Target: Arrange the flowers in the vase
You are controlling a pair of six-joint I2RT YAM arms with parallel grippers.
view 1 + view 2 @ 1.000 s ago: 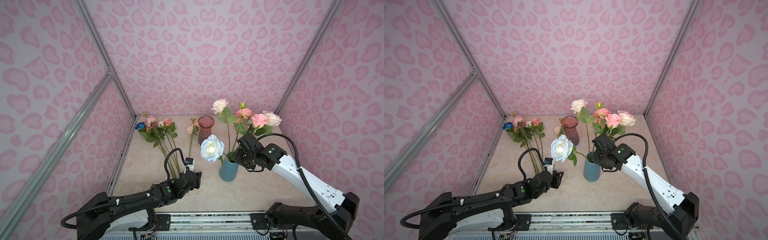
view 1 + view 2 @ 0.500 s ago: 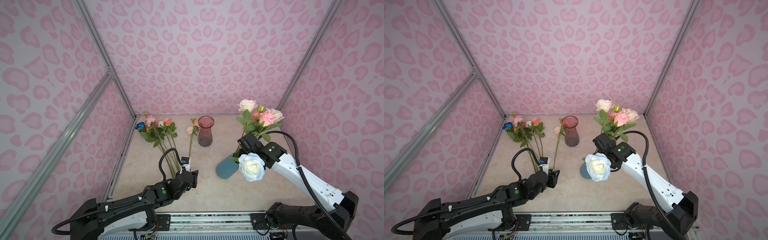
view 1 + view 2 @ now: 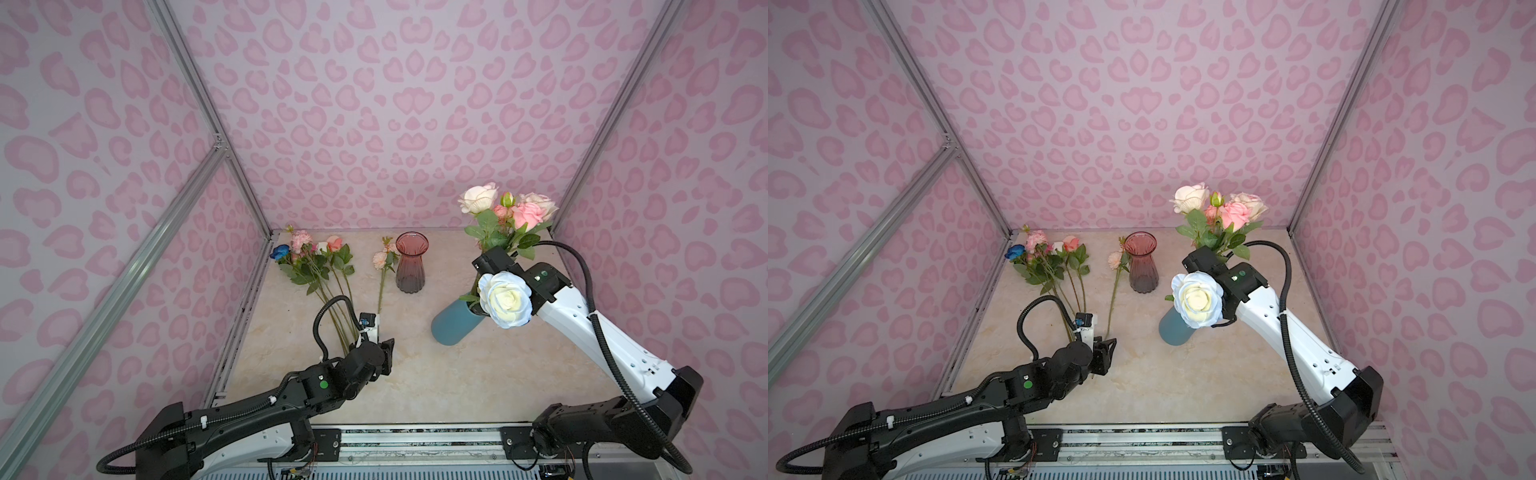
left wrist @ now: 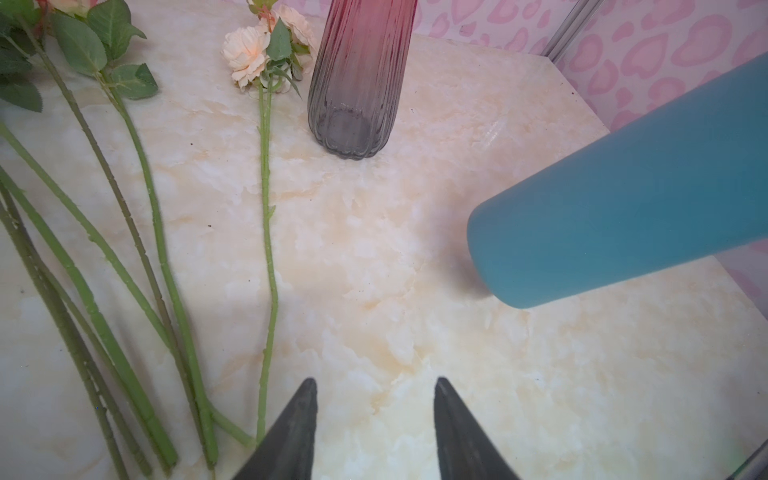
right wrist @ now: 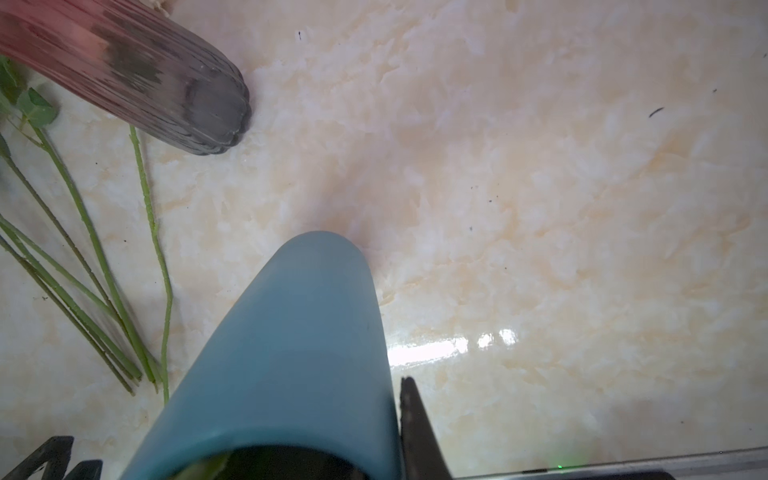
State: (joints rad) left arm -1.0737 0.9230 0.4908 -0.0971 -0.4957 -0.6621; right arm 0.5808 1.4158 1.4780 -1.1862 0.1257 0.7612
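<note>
**A:** Where are the flowers?

**B:** Split. A bunch of pink, peach and cream roses (image 3: 513,216) stands in the matte blue cylinder vase (image 3: 453,326). That vase is just right of table centre, tipped with its mouth toward 2 o'clock and its base toward 8. Whether the base touches the cream marble-look tabletop (image 3: 457,386) I cannot tell. The loose leafy-stemmed roses (image 3: 316,266) lie at 10 to 11 o'clock, stem ends pointing to 5.

**A:** And the right gripper (image 5: 384,390)?

**B:** Clamped on the blue vase's rim wall. One finger (image 5: 415,432) lies against the outside; the other is hidden.

**A:** What crowds it?

**B:** In both top views a large white, pale-blue-edged rose (image 3: 505,300) hangs before the vase mouth and covers the fingers. The ribbed red glass vase (image 3: 410,266) stands upright at the blue vase's 11 o'clock, apart from it. One peach-bloomed stem (image 3: 380,266) lies just beside the red vase, at its 9 o'clock.

**A:** The left gripper (image 4: 375,380)?

**B:** Jaws apart, nothing between them, well above bare table at 7 o'clock, just beside the stem ends.

**A:** What do the wrist views add?

**B:** Only the right wrist view shows that finger on the rim. The left wrist view shows a shadow under the blue base. Only the top views show the blooms in the vase.
</note>
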